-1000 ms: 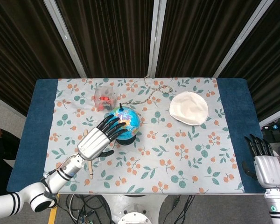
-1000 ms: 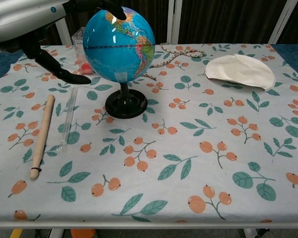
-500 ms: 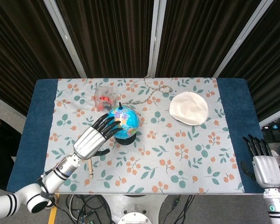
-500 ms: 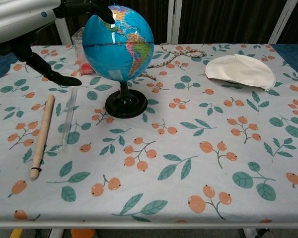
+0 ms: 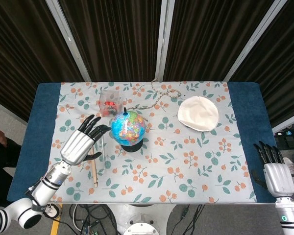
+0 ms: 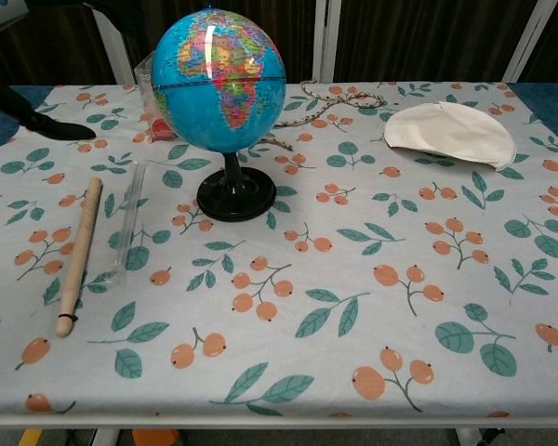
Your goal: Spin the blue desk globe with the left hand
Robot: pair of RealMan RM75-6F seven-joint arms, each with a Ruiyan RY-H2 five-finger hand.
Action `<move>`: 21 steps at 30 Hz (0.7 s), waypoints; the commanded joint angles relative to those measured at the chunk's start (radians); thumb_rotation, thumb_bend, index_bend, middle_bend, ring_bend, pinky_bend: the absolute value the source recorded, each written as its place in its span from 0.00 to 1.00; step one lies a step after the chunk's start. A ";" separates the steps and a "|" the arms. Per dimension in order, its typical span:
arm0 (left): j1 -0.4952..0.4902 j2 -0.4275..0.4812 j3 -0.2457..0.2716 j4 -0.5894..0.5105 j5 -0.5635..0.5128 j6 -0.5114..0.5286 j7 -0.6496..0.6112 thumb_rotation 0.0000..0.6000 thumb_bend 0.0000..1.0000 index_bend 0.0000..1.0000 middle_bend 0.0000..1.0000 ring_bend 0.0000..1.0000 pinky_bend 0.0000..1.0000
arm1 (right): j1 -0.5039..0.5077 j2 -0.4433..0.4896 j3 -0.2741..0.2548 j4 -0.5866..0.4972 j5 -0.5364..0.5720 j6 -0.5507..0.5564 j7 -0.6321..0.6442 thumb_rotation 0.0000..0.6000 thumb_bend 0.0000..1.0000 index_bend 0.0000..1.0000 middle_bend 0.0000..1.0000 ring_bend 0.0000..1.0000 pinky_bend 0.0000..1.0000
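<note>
Wooden and plain, a stick lies at the lower left of the chest view, just beside a clear glass rod on the floral tablecloth that covers the table. In the head view the left hand hovers at centre left, near the blue desk globe but apart from it, fingers spread and nothing in its grasp. At the lower right corner of that view the right hand hangs off the table edge, fingers straight and slightly apart, holding nothing.

Beyond the stick, the globe stands upright on its black base, left of centre, Africa facing the chest camera. It has turned since the earlier views, but whether it is turning now cannot be told from one moment. With the left hand clear of the sphere, I'd judge the spinning stroke either delivered or between strokes; if more is wanted, the hand must reach in again.

Further back sit a small clear box with red contents, a coiled rope and a white cloth cap at upper right.
</note>
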 commanded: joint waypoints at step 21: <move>-0.108 -0.076 -0.016 0.003 0.061 -0.080 -0.004 1.00 0.12 0.18 0.14 0.04 0.04 | -0.001 -0.003 0.000 0.016 0.004 -0.002 0.022 1.00 0.33 0.00 0.00 0.00 0.00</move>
